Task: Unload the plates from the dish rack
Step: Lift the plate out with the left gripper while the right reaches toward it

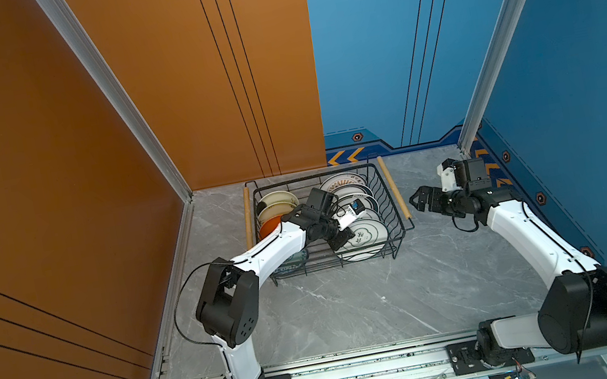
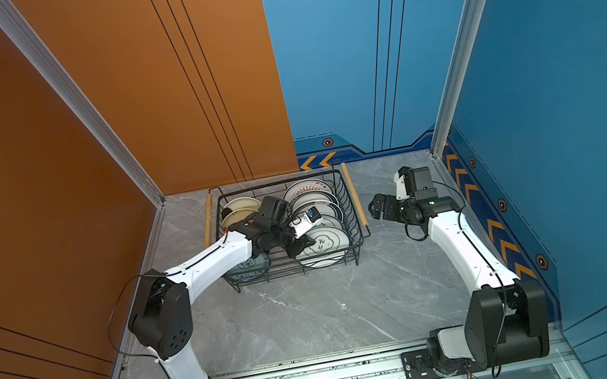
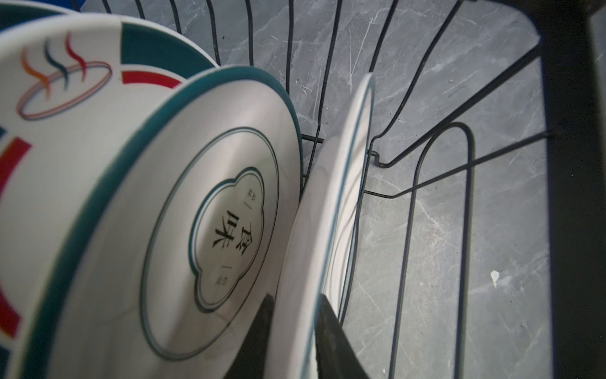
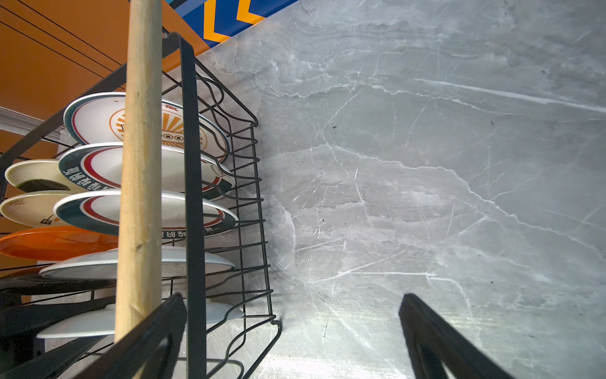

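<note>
Plates stand on edge in two rows inside the dish rack, which sits on the grey tabletop at the centre of both top views. My left tool reaches into the lower right part of the rack. In the left wrist view its jaws stand narrow on the rim of the front plate, one jaw on each face, and I can see no gap.

In a top view this front plate is the one in its row closest to the bottom of the frame. It stands almost upright, leaning back a little. Its face points toward the bottom of the frame, and its disc runs left to right across the rack. The tool meets it edge-on at its left rim.

I judge the lift must go straight up in the plate's own plane, clear of the wires and the plate behind.

My right tool hangs wide and empty outside the rack, just right of its wooden handle, so the left arm is the nearer one.
</note>
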